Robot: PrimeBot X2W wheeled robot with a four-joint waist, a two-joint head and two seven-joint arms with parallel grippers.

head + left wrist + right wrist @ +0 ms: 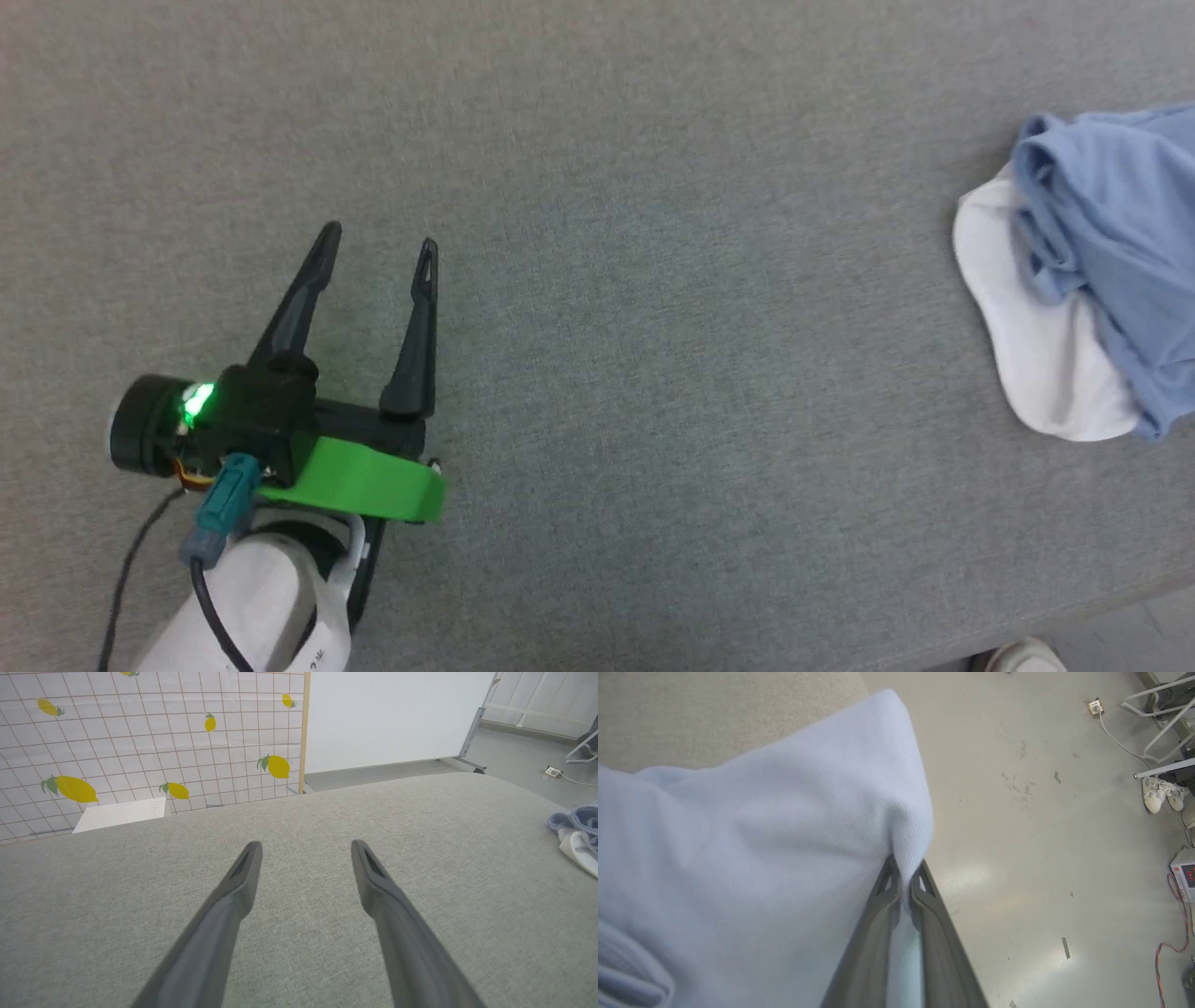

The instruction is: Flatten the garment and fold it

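Note:
The garment point(1111, 233), light blue and crumpled, lies at the right edge of the head view on top of a plain white cloth point(1036, 355). Far from it at the lower left, my left gripper point(380, 238) hovers open over bare table. The left wrist view shows its fingers point(306, 844) spread wide with nothing between them, and the garment point(572, 816) far off to the right. In the right wrist view my right gripper point(906, 868) is shut on a pinched fold of the garment's pale blue fabric point(761, 835), held up past the table's edge above the floor.
The grey fabric table point(653, 280) spreads wide between the left gripper and the cloths. A shoe point(1022, 658) shows below its near edge. Beyond the far edge stand a lemon-patterned panel point(140, 742) and a white board point(397, 718). Shoes point(1157, 795) and cables lie on the floor point(1017, 812).

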